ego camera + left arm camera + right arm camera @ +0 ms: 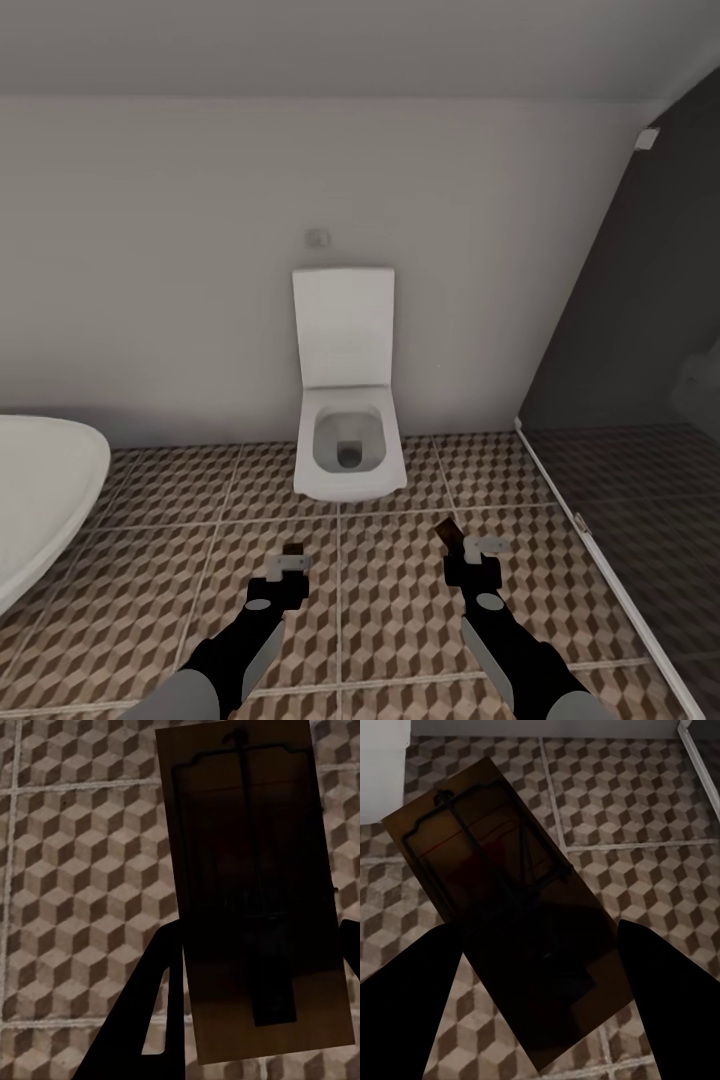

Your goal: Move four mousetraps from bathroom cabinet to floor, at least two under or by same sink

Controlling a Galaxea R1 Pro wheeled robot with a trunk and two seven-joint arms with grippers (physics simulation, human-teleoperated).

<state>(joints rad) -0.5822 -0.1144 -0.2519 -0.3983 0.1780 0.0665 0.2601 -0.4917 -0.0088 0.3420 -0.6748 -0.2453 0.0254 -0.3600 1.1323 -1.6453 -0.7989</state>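
Observation:
My left gripper [288, 562] is shut on a mousetrap [255, 892], a tan board with dark wire, held flat above the bathroom floor [390, 590]. Its black fingers [150, 1020] clamp the board's near end. My right gripper [475, 546] is shut on a second mousetrap [510, 922], which is tilted diagonally with a thin red line on it. The tip of that mousetrap [447, 532] pokes out ahead of the gripper in the head view. Both arms hang low over the cube-pattern tiles. The cabinet and the sink are out of view.
A white wall-hung toilet [347, 420] with its lid up stands straight ahead against the pale wall. The white oval bathtub [40, 500] curves in at the left. A dark glass shower screen [640, 420] with a white floor rail runs along the right.

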